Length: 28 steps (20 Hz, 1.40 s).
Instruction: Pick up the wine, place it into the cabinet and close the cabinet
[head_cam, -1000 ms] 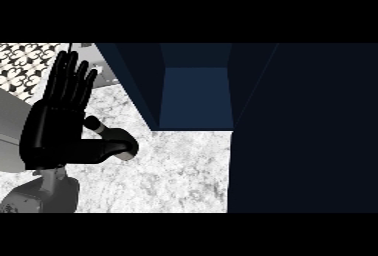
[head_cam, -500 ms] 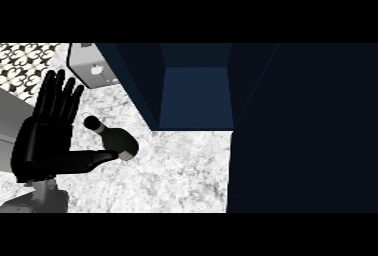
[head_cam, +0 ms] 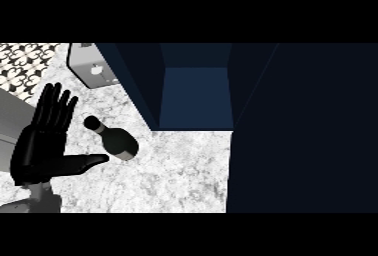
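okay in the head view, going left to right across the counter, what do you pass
Left hand, open with fingers up → wine bottle standing on the marble counter → open cabinet compartment → dark cabinet door. The grey appliance at the back overlaps the first two, so it is left out.

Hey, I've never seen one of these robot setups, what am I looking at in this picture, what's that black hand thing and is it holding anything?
This is the view from the robot's head, looking steeply down at a white-grey marbled counter. The black hand on a grey forearm at the left is the robot's left hand, open with fingers straight, holding nothing. Just right of it stands a dark wine bottle, upright on the counter. Beyond it stands an open dark blue cabinet, its door filling the right. A grey box-like appliance sits at top left. The right hand isn't visible.
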Available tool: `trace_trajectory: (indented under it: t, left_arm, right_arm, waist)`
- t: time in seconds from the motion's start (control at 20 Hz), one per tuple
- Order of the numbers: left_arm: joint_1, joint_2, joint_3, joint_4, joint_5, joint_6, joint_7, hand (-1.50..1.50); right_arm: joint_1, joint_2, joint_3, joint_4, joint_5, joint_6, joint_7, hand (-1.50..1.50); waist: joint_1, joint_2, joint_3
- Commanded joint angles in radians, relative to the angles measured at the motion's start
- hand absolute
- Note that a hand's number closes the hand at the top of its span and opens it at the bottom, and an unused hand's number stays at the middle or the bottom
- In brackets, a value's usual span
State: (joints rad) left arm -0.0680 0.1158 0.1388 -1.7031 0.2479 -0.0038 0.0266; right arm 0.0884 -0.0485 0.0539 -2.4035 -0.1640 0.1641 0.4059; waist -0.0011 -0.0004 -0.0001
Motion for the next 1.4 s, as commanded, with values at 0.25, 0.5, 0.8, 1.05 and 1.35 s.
trace_trajectory:
  t: [0.25, 0.5, 0.8, 1.05, 1.35]
  left_arm:
    - [0.12, 0.004, 0.029, 0.092, 0.014, -0.096, -0.133, -1.5]
    - [-0.039, 0.04, 0.056, 0.336, -0.026, -0.109, -0.198, -1.5]
    - [-0.019, 0.015, 0.051, 0.395, -0.042, -0.114, -0.267, -1.5]
    - [0.044, 0.034, 0.044, 0.381, -0.045, -0.165, -0.295, -1.5]
    - [-0.123, 0.064, 0.106, 0.79, -0.047, -0.22, -0.476, -1.5]
  right_arm:
    - [-0.049, -0.021, -0.039, -0.017, -0.035, -0.008, 0.054, -1.5]
    - [0.028, 0.028, 0.051, -0.009, 0.032, 0.009, -0.017, -1.5]
    - [0.006, 0.02, 0.042, 0.048, 0.047, 0.018, -0.048, -1.5]
    - [0.048, -0.001, -0.007, -0.041, -0.018, 0.027, 0.02, -1.5]
    - [-0.016, 0.009, 0.016, 0.015, 0.031, 0.006, -0.002, -1.5]
  waist:
    - [0.004, 0.0, 0.0]
    - [-0.003, 0.001, 0.0]
    - [-0.001, 0.0, 0.0]
    - [0.0, -0.001, 0.0]
    - [-0.005, 0.002, 0.0]
